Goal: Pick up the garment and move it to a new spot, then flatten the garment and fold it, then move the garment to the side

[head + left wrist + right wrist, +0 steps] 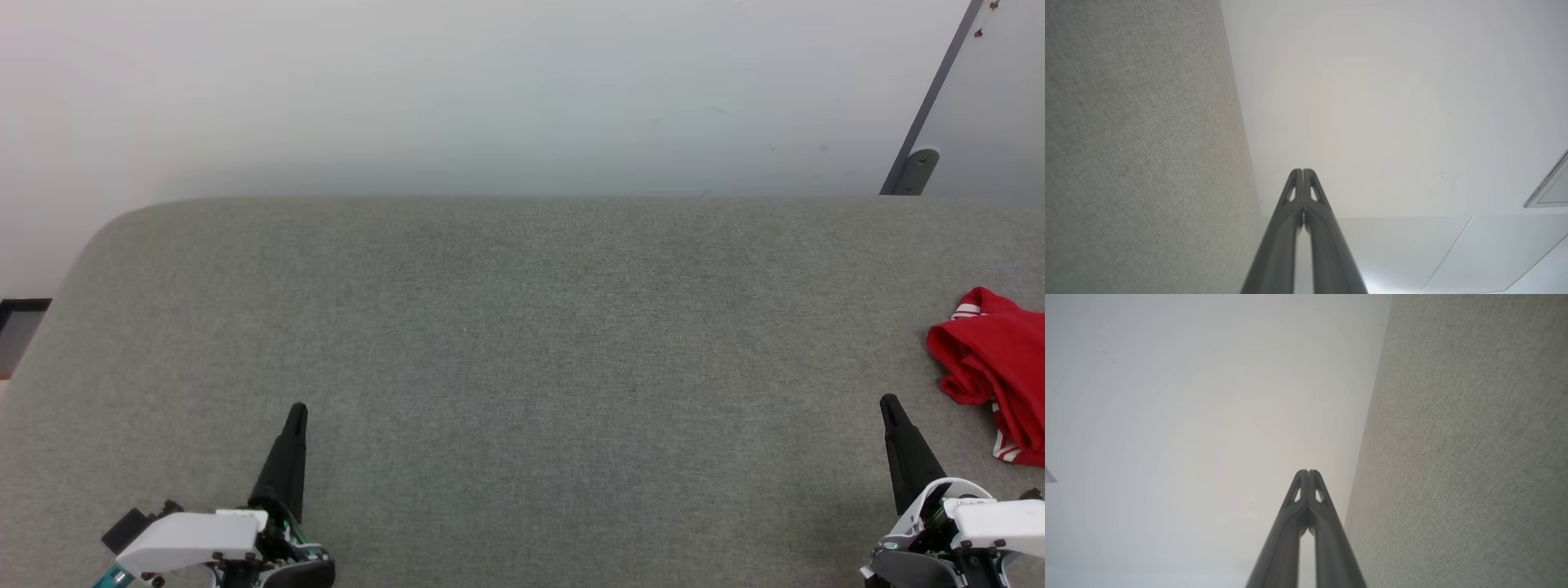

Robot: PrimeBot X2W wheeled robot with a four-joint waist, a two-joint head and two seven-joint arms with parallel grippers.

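One garment (pixel 992 367); one left gripper (pixel 298 408), one right gripper (pixel 888 402); one table (pixel 522 327)

head camera looked down over the grey surface (pixel 522 343); both wrist cameras, rolled sideways, shared it up close.

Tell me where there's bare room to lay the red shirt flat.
The grey surface is bare from the left pincer across to the right pincer and back to its far edge by the wall. It is crowded at the right edge, where the garment lies bunched.
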